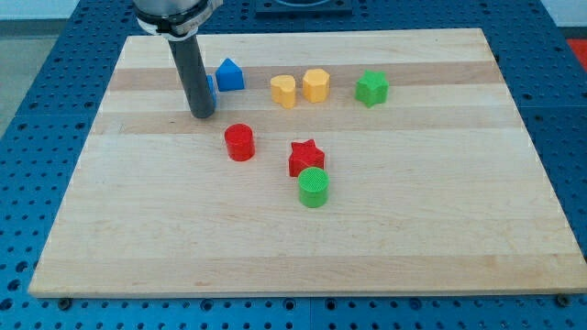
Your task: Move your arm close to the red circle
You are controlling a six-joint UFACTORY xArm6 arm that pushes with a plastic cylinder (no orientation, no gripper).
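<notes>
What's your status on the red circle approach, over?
My tip up-left of the red circle, apart, not touching. Blue block beside the rod, partly hidden one behind. Path to the circle unobstructed.

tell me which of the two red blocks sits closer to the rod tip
The red circle block, standing alone just right of and below my tip. The red star block lies farther right, touching the green circle block.

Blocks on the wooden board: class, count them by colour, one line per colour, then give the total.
Red: 2, red circle and red star
Yellow: 2
Green: 2, star and cylinder
Blue: 2, one mostly hidden behind my tip
Total: 8
</notes>
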